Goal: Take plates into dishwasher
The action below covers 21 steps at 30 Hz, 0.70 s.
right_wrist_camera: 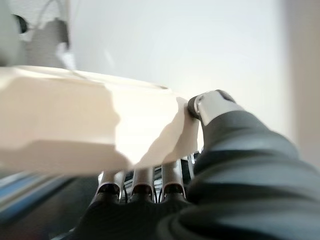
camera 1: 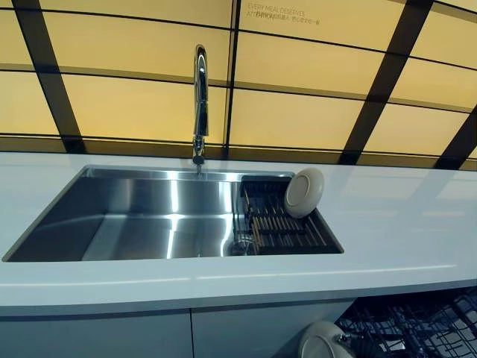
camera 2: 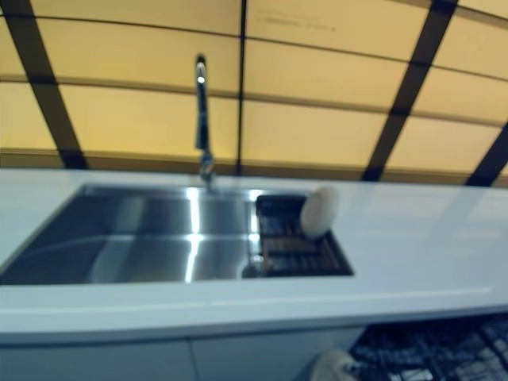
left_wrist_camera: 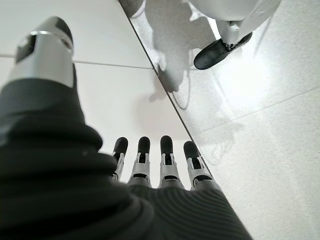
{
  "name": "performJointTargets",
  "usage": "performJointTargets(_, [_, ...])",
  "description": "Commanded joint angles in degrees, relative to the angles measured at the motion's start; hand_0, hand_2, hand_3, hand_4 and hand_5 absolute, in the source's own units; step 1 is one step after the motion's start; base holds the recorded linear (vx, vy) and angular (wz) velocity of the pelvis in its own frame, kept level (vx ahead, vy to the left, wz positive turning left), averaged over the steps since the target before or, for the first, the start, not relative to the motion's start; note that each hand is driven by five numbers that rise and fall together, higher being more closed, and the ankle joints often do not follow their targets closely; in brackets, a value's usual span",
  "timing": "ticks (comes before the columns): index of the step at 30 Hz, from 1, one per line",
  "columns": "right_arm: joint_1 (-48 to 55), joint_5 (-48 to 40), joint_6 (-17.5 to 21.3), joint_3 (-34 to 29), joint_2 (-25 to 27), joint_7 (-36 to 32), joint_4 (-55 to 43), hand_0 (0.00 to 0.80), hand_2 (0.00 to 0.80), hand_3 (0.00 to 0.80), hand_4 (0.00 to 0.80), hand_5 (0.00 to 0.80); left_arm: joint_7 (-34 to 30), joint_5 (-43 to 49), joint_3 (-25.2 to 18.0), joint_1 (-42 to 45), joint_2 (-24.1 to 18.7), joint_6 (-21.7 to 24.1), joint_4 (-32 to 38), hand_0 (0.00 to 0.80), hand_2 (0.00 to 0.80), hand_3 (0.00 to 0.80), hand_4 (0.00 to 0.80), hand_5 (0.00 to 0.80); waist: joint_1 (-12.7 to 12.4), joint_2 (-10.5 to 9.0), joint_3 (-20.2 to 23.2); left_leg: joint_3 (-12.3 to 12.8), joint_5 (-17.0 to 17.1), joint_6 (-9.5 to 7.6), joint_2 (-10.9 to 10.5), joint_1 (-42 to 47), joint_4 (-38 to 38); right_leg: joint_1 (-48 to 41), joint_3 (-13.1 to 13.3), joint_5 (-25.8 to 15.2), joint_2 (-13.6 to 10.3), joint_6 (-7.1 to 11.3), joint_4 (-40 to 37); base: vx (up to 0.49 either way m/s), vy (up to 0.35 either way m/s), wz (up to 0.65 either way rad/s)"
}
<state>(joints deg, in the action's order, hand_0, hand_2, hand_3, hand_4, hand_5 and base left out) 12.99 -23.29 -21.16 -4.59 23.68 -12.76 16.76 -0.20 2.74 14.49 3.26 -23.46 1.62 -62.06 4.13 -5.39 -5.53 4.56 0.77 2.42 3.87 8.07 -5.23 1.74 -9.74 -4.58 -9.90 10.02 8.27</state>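
Note:
A cream plate [camera 1: 304,192] leans upright in the dark dish rack [camera 1: 279,224] at the right end of the sink. A second cream plate [camera 1: 322,343] shows below the counter's front edge, beside the dark wire dishwasher rack [camera 1: 417,328]. In the right wrist view my right hand [right_wrist_camera: 220,125] is shut on this plate [right_wrist_camera: 75,125], thumb on one face and fingers [right_wrist_camera: 140,186] under the other. My left hand [left_wrist_camera: 150,165] shows only in its wrist view, hanging over the floor with straight fingers and holding nothing.
A chrome faucet [camera 1: 200,97] stands behind the steel sink basin [camera 1: 134,216]. White countertop [camera 1: 402,224] runs around the sink, with grey cabinet doors [camera 1: 97,335] under it. A yellow panelled wall rises behind the counter.

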Motion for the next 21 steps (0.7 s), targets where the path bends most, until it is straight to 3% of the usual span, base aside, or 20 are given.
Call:
performJointTargets(1, [-4.00, -2.32, 4.70, -5.88, 4.43, -3.02, -8.46, 0.800, 0.800, 0.800, 0.800, 0.800, 0.48, -0.05, -2.92, -1.02, -1.78, 1.66, 0.95, 0.000, 0.000, 0.000, 0.000, 0.000, 1.25, 0.50, -1.62, 0.93, -2.59, -3.29, -2.20, 0.61, 0.43, 2.47, 3.73, -9.90, -5.34, 4.07, 4.23, -0.025, 0.014, -0.03])
performJointTargets(6, [-0.12, -3.87, 6.63, -12.28, 7.69, -3.98, -17.10, 0.800, 0.800, 0.800, 0.800, 0.800, 1.31, -1.81, -3.98, -0.27, -1.52, 4.10, -1.55, 0.000, 0.000, 0.000, 0.000, 0.000, 3.54, 0.27, -1.57, 2.42, -2.66, -3.07, -1.85, 0.86, 0.44, 3.04, 4.94, -9.86, -4.85, 4.11, 4.27, -0.020, 0.028, -0.17])
performJointTargets(14, [5.67, -6.43, 10.80, -18.20, 7.99, -3.40, -27.78, 0.800, 0.800, 0.800, 0.800, 0.800, 2.14, -3.11, -4.49, 0.89, -0.83, 6.82, -3.58, 0.000, 0.000, 0.000, 0.000, 0.000, 6.28, 0.11, -1.15, 4.77, -2.81, -3.05, -1.50, 1.26, 0.47, 3.52, 6.68, -10.42, -4.53, 4.00, 3.65, -0.016, 0.036, -0.20])
performJointTargets(21, [4.14, -9.11, 13.22, -21.13, 9.22, 4.03, -32.84, 0.800, 0.800, 0.800, 0.800, 0.800, 2.92, -3.34, -3.05, -0.42, -0.53, 7.29, -4.59, 0.000, 0.000, 0.000, 0.000, 0.000, 7.48, 0.06, -0.69, 6.15, -3.17, -3.11, -1.73, 1.41, 0.63, 4.20, 7.90, -11.73, -4.83, 3.88, 3.53, -0.017, 0.040, -0.14])
